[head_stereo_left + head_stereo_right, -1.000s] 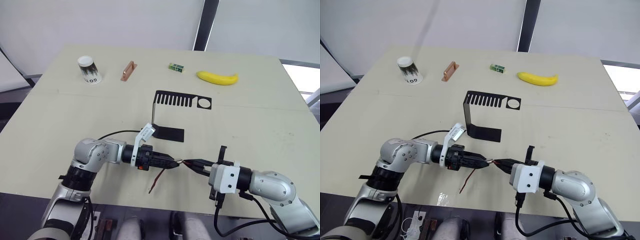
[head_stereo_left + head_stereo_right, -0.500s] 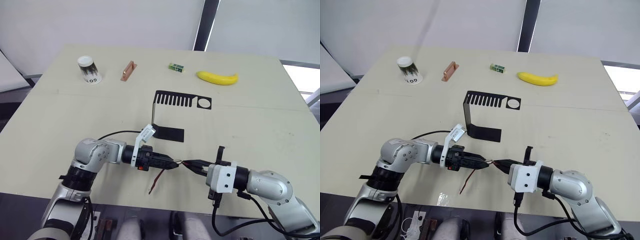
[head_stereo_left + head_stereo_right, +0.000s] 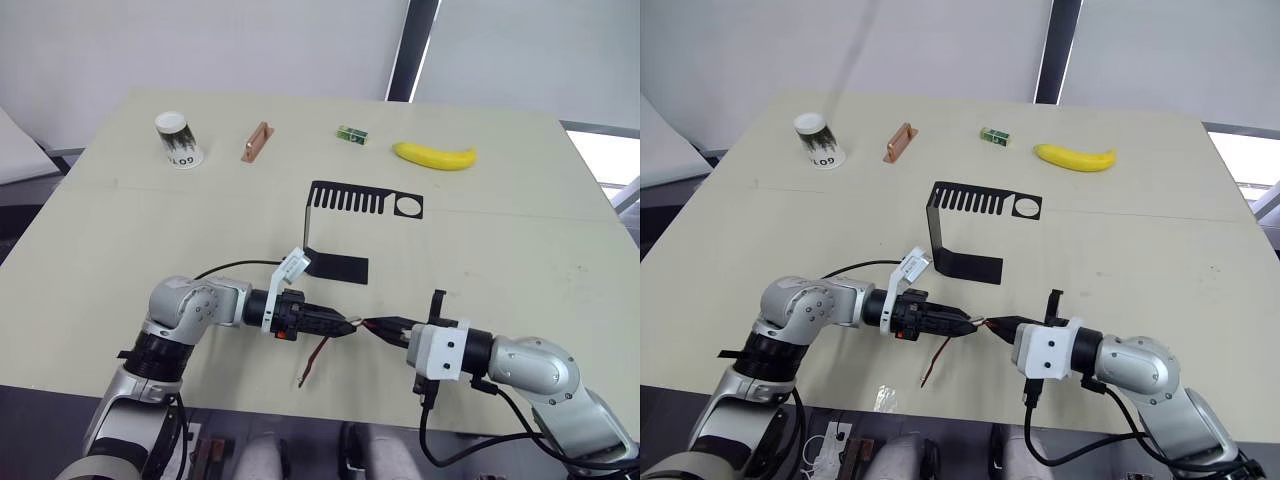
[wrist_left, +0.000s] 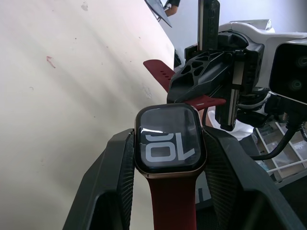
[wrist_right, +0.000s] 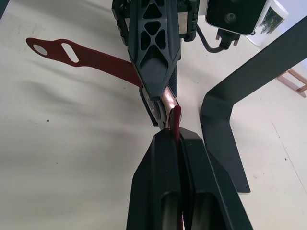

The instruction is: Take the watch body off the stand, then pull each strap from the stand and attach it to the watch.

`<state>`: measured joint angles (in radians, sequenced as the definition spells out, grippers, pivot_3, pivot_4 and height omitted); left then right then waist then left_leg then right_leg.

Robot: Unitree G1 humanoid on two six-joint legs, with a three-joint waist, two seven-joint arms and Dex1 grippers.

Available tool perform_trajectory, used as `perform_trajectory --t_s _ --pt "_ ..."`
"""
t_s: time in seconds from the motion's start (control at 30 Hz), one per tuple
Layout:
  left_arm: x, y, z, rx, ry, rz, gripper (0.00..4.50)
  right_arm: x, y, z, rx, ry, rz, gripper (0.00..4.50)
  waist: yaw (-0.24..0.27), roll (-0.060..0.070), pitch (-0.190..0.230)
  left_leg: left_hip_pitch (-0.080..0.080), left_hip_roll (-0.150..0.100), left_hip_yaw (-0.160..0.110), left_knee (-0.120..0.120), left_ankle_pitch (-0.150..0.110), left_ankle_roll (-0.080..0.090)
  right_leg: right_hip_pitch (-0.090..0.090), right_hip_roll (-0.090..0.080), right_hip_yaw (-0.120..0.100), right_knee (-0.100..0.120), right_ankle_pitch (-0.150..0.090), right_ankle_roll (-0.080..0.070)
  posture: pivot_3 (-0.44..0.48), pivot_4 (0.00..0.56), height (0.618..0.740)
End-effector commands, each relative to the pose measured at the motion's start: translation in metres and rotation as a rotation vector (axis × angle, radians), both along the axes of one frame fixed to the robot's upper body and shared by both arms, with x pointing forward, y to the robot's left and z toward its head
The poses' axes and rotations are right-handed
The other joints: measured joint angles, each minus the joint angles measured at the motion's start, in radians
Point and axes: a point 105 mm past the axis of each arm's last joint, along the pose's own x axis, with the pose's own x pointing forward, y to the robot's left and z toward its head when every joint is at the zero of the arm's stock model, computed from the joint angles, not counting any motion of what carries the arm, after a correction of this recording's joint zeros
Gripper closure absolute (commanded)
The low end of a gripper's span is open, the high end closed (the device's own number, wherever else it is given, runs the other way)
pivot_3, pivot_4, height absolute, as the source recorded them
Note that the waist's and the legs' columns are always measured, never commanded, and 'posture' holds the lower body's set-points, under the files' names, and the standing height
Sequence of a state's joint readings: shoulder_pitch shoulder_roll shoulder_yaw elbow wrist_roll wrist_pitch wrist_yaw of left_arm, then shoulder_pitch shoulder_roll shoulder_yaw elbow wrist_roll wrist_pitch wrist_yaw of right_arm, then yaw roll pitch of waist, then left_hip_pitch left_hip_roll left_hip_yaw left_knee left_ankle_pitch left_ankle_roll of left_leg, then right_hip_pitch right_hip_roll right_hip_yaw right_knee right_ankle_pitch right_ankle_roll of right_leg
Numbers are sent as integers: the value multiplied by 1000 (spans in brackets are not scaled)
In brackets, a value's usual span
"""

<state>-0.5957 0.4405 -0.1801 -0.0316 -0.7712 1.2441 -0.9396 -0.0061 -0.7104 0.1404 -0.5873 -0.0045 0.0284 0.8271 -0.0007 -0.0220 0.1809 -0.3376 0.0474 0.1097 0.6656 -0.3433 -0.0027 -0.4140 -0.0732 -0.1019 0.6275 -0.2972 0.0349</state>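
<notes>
Misalignment is our worry: our left end effector [image 4: 165,158] pinches the watch body [image 4: 170,140], first strap [image 5: 86,56] hanging below, while the right end effector [image 5: 173,139] pinches the second strap [image 5: 176,117] at its lug; any tilt could jam it. Since earlier, the right wrist has rolled slightly.

Both head views look forward and down from above the pale beige table [image 3: 520,230], taking in the same scene — the black sheet-metal C-shaped stand [image 3: 340,225] mid-table. Each wrist view sits very near its own tool, facing the other; both share the square dark watch body [image 4: 169,141] — seen edge-on from the right.
</notes>
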Motion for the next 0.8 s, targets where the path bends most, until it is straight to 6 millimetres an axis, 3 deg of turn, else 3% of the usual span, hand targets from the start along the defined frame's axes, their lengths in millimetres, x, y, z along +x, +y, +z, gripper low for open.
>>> perform_trajectory --t_s 0.03,0.8 --pt "-17 -22 16 -67 -41 -128 2924 -5 13 7 27 -24 55 4500 0 0 0 0 0 0 0 0 0 0 0 0 0 0 0 0 150 740" --pt "-17 -25 16 -73 -43 -134 2924 0 22 8 15 -5 58 4500 0 0 0 0 0 0 0 0 0 0 0 0 0 0 0 0 150 740"
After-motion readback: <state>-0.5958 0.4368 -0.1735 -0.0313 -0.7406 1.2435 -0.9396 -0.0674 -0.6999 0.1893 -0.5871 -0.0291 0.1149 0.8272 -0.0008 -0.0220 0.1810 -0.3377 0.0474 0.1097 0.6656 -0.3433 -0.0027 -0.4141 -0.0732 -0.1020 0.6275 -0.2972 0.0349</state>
